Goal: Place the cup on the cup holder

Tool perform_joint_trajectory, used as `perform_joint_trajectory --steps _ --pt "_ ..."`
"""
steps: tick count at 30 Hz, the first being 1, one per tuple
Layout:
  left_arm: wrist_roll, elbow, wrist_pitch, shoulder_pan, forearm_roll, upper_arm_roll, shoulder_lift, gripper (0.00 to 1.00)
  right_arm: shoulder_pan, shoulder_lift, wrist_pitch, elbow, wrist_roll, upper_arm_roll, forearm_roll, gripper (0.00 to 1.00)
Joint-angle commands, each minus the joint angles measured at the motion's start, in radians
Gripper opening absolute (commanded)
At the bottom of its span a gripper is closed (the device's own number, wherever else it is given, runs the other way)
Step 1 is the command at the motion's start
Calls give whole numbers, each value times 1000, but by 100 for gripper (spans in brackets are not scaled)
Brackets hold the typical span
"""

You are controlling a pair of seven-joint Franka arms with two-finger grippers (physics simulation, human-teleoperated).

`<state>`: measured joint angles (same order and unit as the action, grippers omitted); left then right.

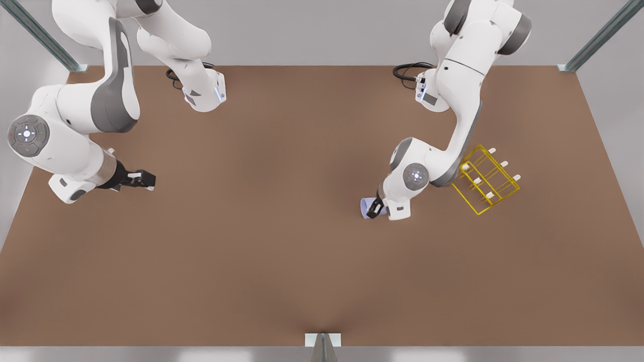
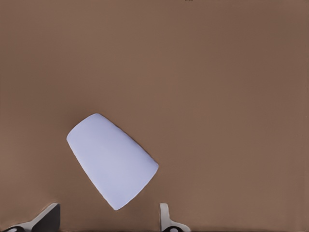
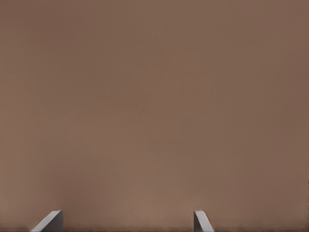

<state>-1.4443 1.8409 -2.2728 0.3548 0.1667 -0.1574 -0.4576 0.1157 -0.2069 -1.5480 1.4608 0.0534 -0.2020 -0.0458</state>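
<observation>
**A:** From the front view, what's on the brown table (image 1: 282, 241)?

**B:** The arm on the front view's right is bent low, its gripper, the left gripper (image 1: 375, 208), down at the cup (image 1: 366, 207). The lavender tumbler lies tipped on its side on the table, poking out past the dark fingers toward the front view's left. Whether the fingers touch it, I can't tell from here.

**A:** And the cup holder?

**B:** The cup holder (image 1: 487, 180), yellow wire with white-tipped pegs, stands just right of that arm's elbow, near the table's right edge and apart from the cup.

**A:** The other arm?

**B:** It waits at the far left, the right gripper (image 1: 146, 179) hanging over bare table, well apart from everything.

**A:** Left wrist view?

**B:** The cup (image 2: 112, 159) lies on its side, tilted, ahead of the fingertips (image 2: 48, 217). The two tips stand spread wide, released, nothing clamped. The cup sits just beyond them, not between them.

**A:** Right wrist view?

**B:** Plain brown table (image 3: 154, 106), and two fingertips (image 3: 50, 221) set wide apart, released too.
</observation>
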Motion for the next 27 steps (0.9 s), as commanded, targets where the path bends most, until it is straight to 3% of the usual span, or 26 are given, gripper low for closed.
perform_joint_trajectory --steps 1,9,13,27 --pt "-1108 3 -143 0 10 -5 4 100 1 -2 46 -2 16 -1 -6 100" --pt "-963 14 -76 -4 -93 -5 -18 100 10 -2 -3 -5 17 1 -3 100" --pt "-623 67 -93 -4 -95 -5 -33 100 7 -63 9 -77 5 1 -3 100" --pt "-765 70 -172 -17 -73 -5 -75 100 4 -63 3 -76 14 -1 -5 100"
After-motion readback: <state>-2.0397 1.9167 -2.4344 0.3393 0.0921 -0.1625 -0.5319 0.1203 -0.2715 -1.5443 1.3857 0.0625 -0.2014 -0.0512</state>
